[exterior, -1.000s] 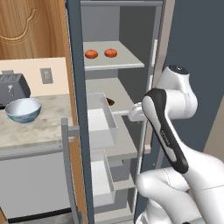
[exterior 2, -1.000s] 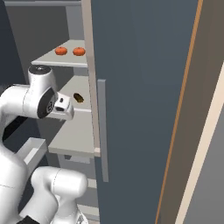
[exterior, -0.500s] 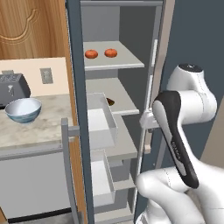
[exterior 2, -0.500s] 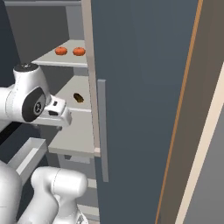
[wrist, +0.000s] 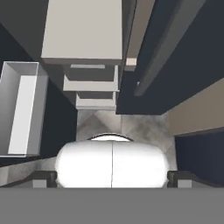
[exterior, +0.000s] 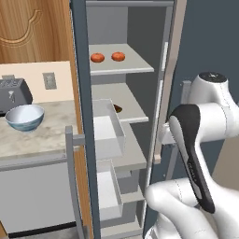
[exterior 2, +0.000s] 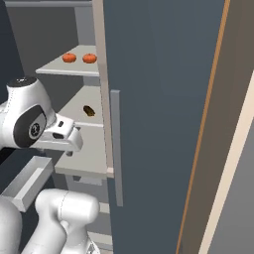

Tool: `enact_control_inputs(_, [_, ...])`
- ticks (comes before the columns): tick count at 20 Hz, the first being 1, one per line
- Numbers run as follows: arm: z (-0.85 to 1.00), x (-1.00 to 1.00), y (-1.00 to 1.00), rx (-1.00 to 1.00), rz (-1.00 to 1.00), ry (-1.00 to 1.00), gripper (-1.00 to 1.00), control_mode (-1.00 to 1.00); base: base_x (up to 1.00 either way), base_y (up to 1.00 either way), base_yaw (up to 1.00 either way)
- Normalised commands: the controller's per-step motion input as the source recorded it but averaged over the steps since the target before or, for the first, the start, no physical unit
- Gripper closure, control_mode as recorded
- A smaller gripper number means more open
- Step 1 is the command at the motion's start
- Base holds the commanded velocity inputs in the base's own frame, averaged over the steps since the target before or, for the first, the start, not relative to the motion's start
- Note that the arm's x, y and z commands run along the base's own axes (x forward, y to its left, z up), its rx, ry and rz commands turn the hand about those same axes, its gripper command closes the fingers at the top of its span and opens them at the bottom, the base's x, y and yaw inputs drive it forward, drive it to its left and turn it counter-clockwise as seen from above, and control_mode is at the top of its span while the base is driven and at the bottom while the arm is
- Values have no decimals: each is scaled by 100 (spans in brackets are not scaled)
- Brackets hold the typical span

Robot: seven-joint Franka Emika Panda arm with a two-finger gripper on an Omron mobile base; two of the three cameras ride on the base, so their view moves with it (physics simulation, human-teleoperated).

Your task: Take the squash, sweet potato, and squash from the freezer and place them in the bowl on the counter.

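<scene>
Slate-grey freezer (exterior: pixel 80 70) open, 2 orange items (exterior: pixel 97 58) on upper shelf, bowl (exterior: pixel 24 117) on counter (exterior: pixel 46 135), hand (wrist: pixel 112 177) spread, empty.

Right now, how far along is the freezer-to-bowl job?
Done: the freezer stands open. In hand: nothing; the end effector is open and empty. Left: everything. Two orange vegetables and a brown one sit on the shelves, and the bowl on the counter is empty.

matt slate-grey freezer (exterior 2: pixel 158 99); marbled stone counter (exterior: pixel 42 137); glossy glazed bowl (exterior: pixel 24 117); grained wooden cupboard (exterior: pixel 32 30)
</scene>
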Motion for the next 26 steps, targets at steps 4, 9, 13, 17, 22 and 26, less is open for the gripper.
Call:
enact_control_inputs(4, [19, -58, -15, 11, 0, 0, -100, -100, 0, 0, 0])
enact_control_inputs(9, [17, -68, -21, 15, 0, -1, -100, -100, 0, 0, 0])
enact_control_inputs(13, [10, -43, -11, 9, 0, 0, -100, -100, 0, 0, 0])
enact_control_inputs(17, [0, -10, 19, -5, 0, -1, -100, -100, 0, 0, 0])
enact_control_inputs(22, [3, -1, 20, -10, -2, 0, -100, -100, 0, 0, 0])
enact_control_inputs(26, [7, 0, -17, -1, 0, 0, -100, -100, 0, 0, 0])
